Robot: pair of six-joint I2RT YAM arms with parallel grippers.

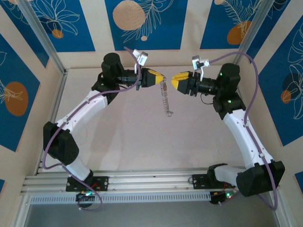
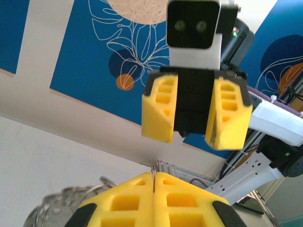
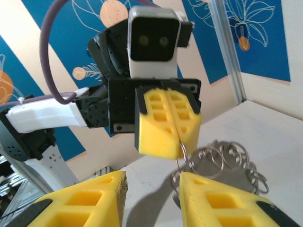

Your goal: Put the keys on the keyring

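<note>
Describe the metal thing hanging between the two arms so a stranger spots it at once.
Look where the two white arms meet above the pale table. From the shut yellow fingers of the left gripper hangs a chain of silver metal rings, the one shiny, dangling item among yellow and black parts.

You see a pale beige matte tabletop (image 1: 123, 146), walled on three sides by cream boards carrying deep blue panels (image 1: 66, 23) with white line-drawn leaves. A large peach disc (image 1: 129, 15) sits on the middle back panel, and an orange disc (image 1: 16, 98) on the left wall. Silver aluminium posts (image 1: 41, 35) stand at the back corners, and ribbed aluminium rails (image 1: 151, 182) run along your near edge.
</note>
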